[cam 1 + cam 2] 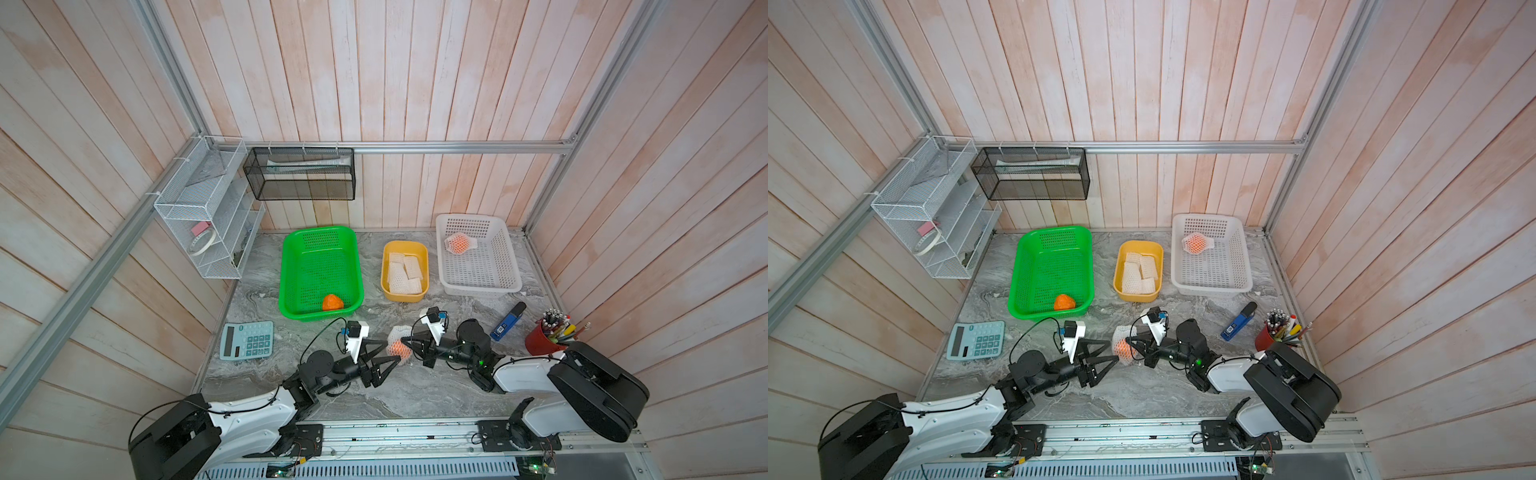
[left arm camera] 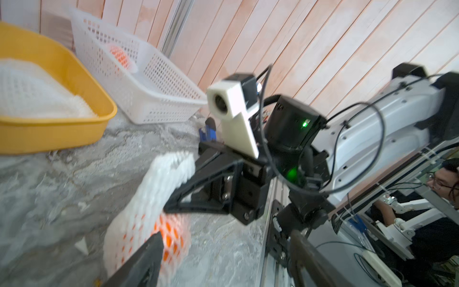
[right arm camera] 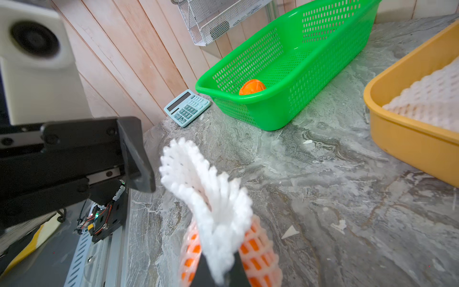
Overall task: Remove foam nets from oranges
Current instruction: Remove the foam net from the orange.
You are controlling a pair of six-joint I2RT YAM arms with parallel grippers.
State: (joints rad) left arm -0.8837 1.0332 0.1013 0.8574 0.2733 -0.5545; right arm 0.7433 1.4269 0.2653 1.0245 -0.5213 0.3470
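White foam net [image 1: 398, 341] with its orange [image 1: 402, 350] inside is held above the marble table [image 1: 415, 390] between the arms in both top views; we judge this central spot lets each arm take a side. Left gripper [image 1: 384, 353] fingers spread wide around the fruit end, not clamping. Left wrist view: right gripper [image 2: 173, 198] pinches the net's loose collar, fingers closed on foam. Right wrist view: sleeve's long axis runs from fruit end up to the frilled open mouth [image 3: 198, 174], pointing toward the green basket [image 3: 285, 111]. We note one bare orange there, spent nets in the yellow tub [image 1: 404, 245]
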